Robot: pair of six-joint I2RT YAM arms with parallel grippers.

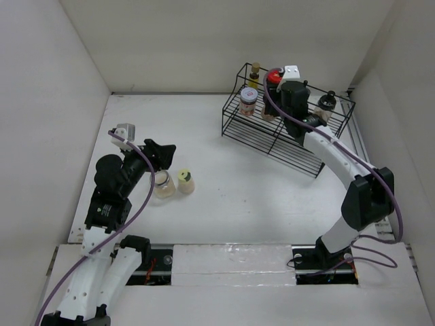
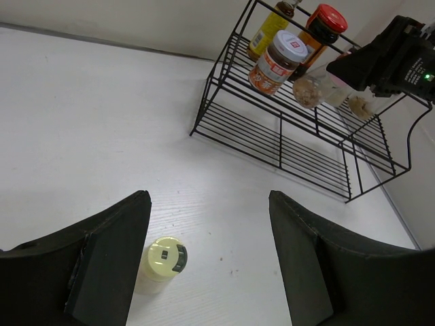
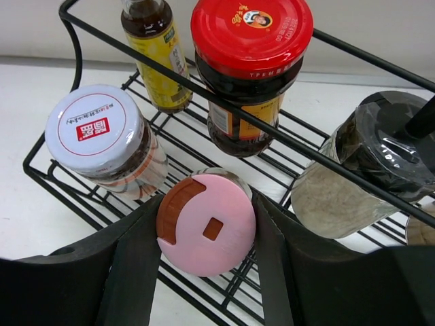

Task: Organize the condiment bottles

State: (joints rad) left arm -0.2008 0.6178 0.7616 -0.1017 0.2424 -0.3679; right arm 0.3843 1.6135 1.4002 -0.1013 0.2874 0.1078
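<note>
Overhead, the black wire rack [image 1: 285,136] sits in the far right corner of the white table [image 1: 224,204], close to the back and right walls. A wide stretch of bare tabletop lies between it and the left arm.

On the rack's upper shelf stand:
- a white-lidded jar [image 3: 92,129], its lid bearing a red label with Chinese characters
- a red-lidded jar [image 3: 251,30] of dark contents, with a small round emblem on the lid and lettering on the rim too small to read
- a yellow-labelled bottle [image 3: 160,61] behind them, against the rear rail
- a black-capped bottle [image 3: 353,176] of pale grainy contents, to the right

The right gripper [image 3: 206,204] is at the rack's front rail. Its fingers are pressed against both sides of a pink-capped bottle [image 3: 204,234], which rests on the shelf wires between the white-lidded jar and the black-capped bottle.

The left gripper [image 2: 207,224] hangs over the near left of the table with its fingers wide apart. A pale-yellow-capped bottle [image 2: 163,261] stands upright on the table, well below the fingers, and a clear jar [image 1: 163,185] stands touching or just beside it.
</note>
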